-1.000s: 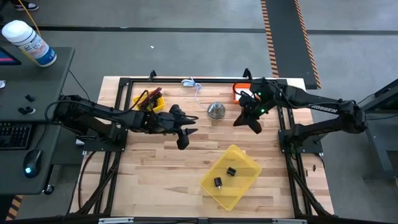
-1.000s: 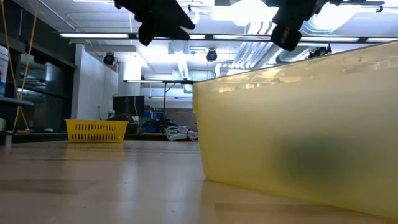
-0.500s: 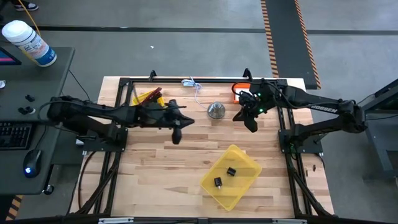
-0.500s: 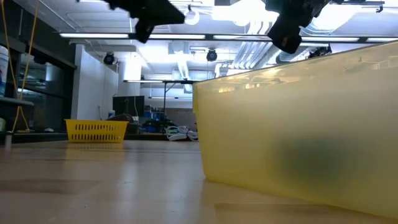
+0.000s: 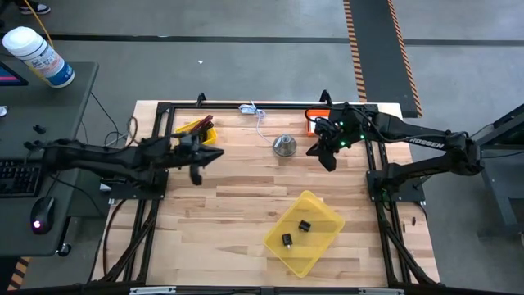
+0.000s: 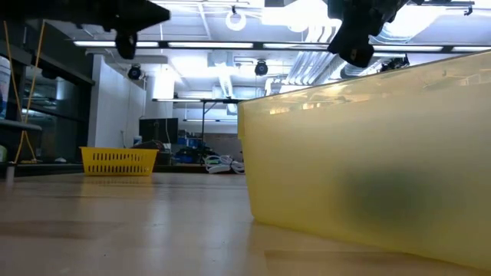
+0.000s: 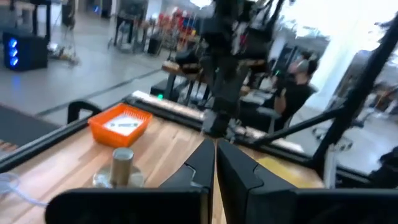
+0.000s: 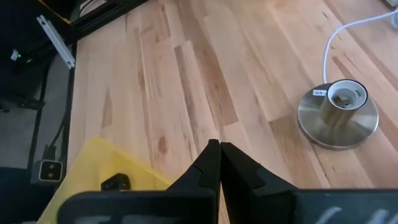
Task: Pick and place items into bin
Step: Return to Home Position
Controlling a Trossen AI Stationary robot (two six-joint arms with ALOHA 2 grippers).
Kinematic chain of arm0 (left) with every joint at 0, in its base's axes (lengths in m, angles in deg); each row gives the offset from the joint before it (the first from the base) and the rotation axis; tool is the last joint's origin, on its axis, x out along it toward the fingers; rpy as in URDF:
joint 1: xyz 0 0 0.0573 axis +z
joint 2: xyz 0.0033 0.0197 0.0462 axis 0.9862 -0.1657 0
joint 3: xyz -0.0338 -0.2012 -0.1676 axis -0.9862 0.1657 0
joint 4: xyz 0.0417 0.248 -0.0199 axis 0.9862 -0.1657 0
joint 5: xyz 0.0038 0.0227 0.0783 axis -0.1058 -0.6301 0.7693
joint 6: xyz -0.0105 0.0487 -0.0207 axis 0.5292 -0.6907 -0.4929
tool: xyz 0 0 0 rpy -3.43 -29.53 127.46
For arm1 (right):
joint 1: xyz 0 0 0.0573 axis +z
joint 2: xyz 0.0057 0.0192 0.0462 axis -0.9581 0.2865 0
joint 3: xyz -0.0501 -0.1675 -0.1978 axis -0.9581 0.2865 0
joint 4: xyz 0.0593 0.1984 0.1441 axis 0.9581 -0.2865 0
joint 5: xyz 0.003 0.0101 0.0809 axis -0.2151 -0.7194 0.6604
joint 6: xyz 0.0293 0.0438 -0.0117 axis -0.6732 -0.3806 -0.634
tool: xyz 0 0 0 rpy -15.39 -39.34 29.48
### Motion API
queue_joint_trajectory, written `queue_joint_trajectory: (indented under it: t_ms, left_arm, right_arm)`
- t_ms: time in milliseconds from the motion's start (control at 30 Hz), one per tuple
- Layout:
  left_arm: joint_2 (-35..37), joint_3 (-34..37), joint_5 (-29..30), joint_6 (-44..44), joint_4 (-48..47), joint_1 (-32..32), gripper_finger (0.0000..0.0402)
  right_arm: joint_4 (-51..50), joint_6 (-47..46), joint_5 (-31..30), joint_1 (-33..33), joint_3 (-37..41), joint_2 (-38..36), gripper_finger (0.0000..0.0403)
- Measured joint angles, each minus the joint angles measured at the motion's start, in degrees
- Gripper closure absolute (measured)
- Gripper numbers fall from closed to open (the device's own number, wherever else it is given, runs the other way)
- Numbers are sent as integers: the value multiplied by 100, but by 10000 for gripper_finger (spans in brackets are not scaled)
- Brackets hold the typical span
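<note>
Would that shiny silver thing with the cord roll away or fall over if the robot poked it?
Probably neither. The silver dome sits on a wide, flat base, so it would likely slide, not tip. It looks like metal, so maybe heavy for its size. The white cord reaching it looks floppy and might trail along.

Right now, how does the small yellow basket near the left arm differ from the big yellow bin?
The small yellow basket has latticed walls; the big yellow bin has smooth, cloudy ones. The basket is far smaller than the bin. The bin holds two black cubes; the basket holds dark and reddish items, hard to make out. Both are yellow, open-topped and rest on the table.
</note>
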Motion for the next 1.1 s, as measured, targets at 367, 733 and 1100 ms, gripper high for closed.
queue_joint_trajectory:
  t_ms: [367,733,1100]
  left_arm:
    - [1677,1075,-290,-26,73,-3,400]
    - [2534,1794,-171,20,70,-3,401]
    - [3060,2210,-152,-4,79,-3,401]
  right_arm:
    - [-105,-595,-1554,57,0,0,402]
    - [-241,484,-1753,104,0,1,402]
    - [-103,167,-1715,103,1,2,401]
